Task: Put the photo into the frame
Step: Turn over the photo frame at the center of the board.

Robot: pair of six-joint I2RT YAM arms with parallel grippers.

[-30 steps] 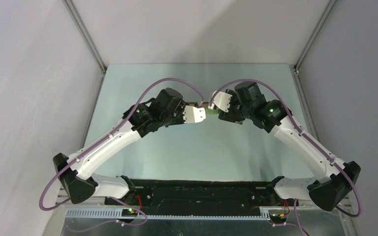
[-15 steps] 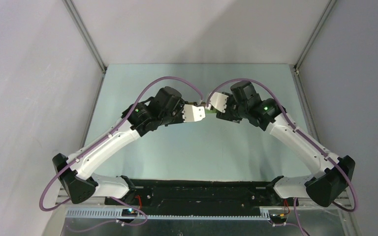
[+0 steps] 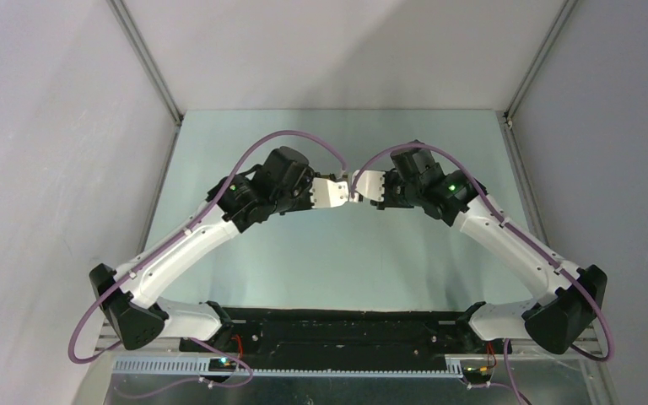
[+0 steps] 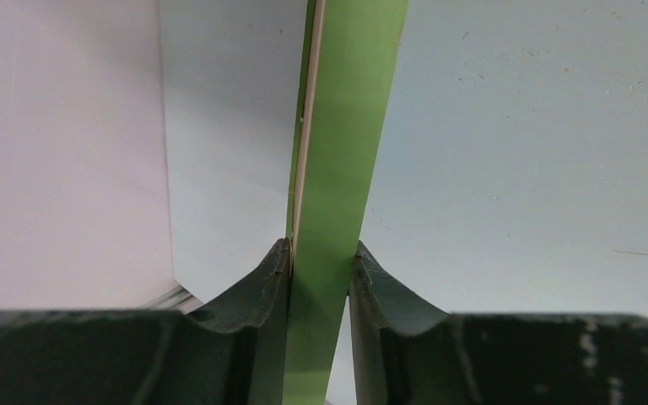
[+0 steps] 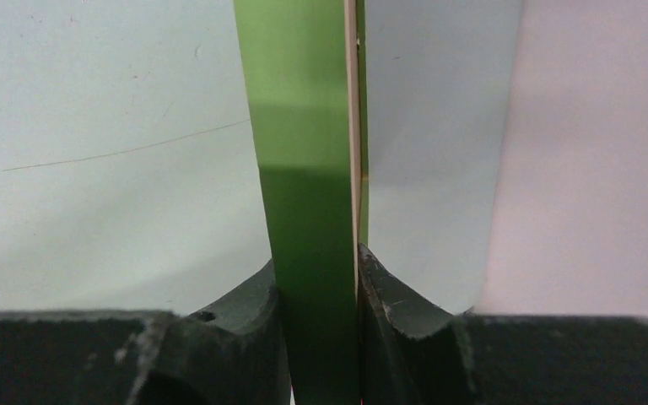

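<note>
The frame [image 4: 337, 169] is edge-on in both wrist views: a narrow green band with a thin pale wood strip along 1 side, running straight away from each camera over the table [image 3: 321, 253]. From the left wrist I see the left gripper [image 4: 321, 249] clamped on it, both dark fingers [image 4: 253, 295] pressed against the green with no gap. The right wrist shows the same for the right gripper [image 5: 316, 261], its fingers [image 5: 396, 312] tight on either side of the band [image 5: 304, 169]. The top view gives me none of that; there the frame is almost wholly hidden where the 2 white finger covers meet, and I cannot tell its tilt or how high it sits over the table from there. What the top view does give is the layout: the frame is held near the middle of the table, toward the far side, well apart from the arm bases.

Both arms reach forward and inward in a mirrored arch, elbows out, wrists turned toward each other, so the left gripper [image 3: 335, 192] and right gripper [image 3: 369, 184] meet nearly tip to tip.

Compared with 1 second back, the right arm has swung in toward the left one and its jaws, wider then, have closed on the frame. A sliver of green that showed between the grippers is now covered. The left arm has barely shifted and keeps the same grip
</note>
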